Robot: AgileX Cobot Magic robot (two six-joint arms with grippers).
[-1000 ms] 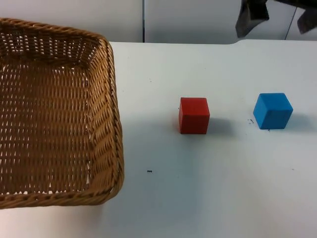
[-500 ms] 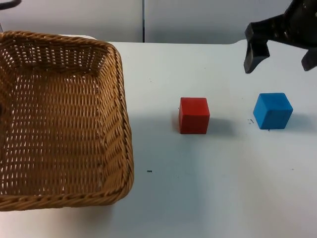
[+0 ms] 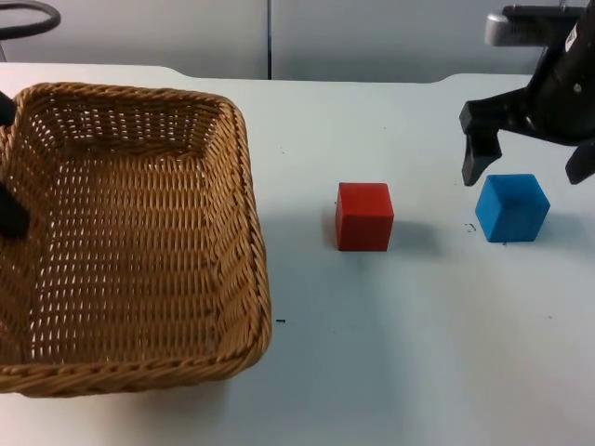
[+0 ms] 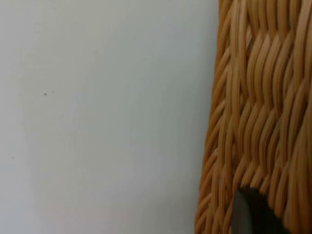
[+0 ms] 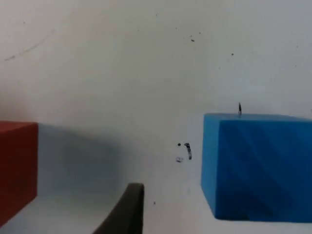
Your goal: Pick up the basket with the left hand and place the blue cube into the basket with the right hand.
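Red cube [image 3: 364, 216] on the white table [image 3: 390, 353], between woven brown wicker basket [image 3: 130, 232] and blue cube [image 3: 511, 207], apart from both. Right gripper [image 3: 530, 167] spread wide just above the blue cube, fingers [image 3: 477, 153] straddling its far edge, not touching. Left gripper [image 3: 9, 209] clamped on the basket's left rim

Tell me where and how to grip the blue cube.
Come straight down and pinch two opposite side faces of the blue cube. It sits square on the table, so line the fingers up with its faces. The open right gripper hangs above it; the red cube stands apart.
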